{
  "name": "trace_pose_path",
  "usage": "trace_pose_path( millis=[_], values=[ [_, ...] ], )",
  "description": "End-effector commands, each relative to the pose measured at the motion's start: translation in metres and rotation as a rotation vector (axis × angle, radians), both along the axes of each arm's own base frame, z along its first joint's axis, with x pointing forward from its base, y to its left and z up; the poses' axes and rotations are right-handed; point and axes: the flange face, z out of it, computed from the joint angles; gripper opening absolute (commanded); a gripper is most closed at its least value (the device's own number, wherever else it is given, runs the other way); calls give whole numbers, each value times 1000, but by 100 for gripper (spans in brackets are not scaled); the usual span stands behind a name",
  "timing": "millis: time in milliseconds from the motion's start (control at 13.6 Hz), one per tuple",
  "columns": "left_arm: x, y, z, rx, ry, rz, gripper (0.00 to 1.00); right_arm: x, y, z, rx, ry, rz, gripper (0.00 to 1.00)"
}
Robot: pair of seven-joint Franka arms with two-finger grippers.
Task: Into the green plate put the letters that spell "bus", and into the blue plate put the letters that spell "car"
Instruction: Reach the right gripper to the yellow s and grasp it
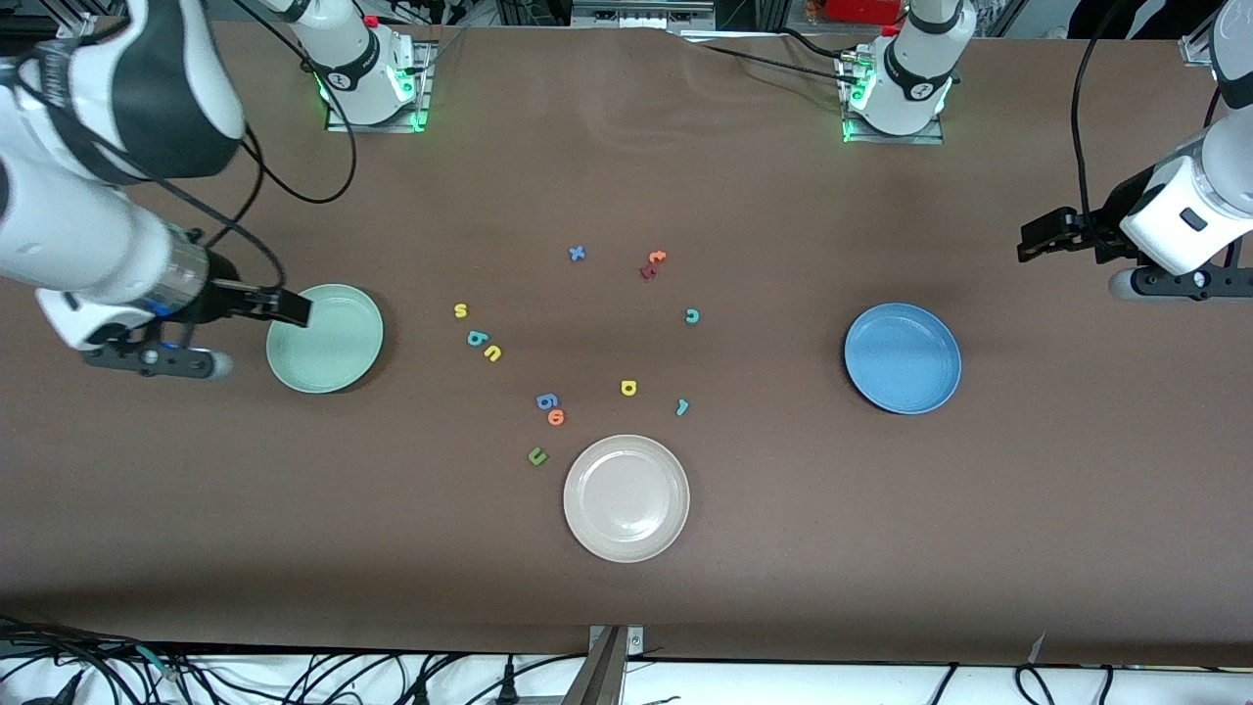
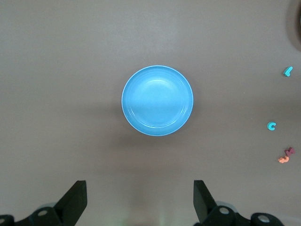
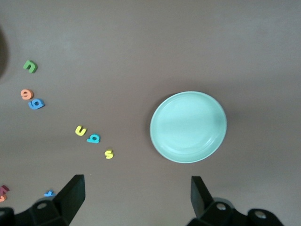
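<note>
**Both plates bare, every letter down on the bench**

My left gripper (image 1: 1023, 241) hung above the brown bench (image 1: 626, 587) at my left arm's end, jaws released and spread wide, nothing between them. Down my left wrist view I had the blue plate (image 2: 157, 100) square in sight, round and plain, with no letters in it. My right gripper (image 1: 294, 308) hovered at the rim of the green plate (image 1: 333, 343) at my right arm's end, jaws released too, holding nothing. That pale mint plate carried no letters either.

The letters sat scattered in the middle of the bench, between the two plates. On the green plate's side ran a short slanting row: the yellow s (image 1: 460, 311), the teal b (image 1: 475, 339) just beside it, then the yellow u (image 1: 492, 353) nearest the front camera of the three. Toward the blue plate's side the teal c (image 1: 692, 315) lay alone; the yellow a (image 1: 628, 388) and the teal r (image 1: 682, 407) lay nearer the front camera, close to the beige-white plate (image 1: 626, 498).

And the extras: a darker blue 6-like letter (image 1: 546, 401) touching the orange e (image 1: 557, 417), the green u-shaped letter (image 1: 536, 455) just nearer the camera than those, a small blue x (image 1: 577, 254) farthest from it, and an orange letter (image 1: 657, 258) tucked against a dark red letter (image 1: 647, 271).
</note>
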Motion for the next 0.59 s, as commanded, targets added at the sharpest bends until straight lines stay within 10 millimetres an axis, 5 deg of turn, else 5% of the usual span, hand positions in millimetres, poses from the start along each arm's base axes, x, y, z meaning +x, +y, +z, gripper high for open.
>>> trace_pose_path(
  millis=[0,368,515],
  values=[
    [8,-2,-1,-2,-7,-1,100,-3,40,-33,-16,12,24,99],
    [11,-1,-6,-2,-7,-1,100,-43,107,-134,-25,28,40,99],
    [11,-1,-6,-2,-7,1,100,-62,109,-172,-34,73,53,99]
  ],
)
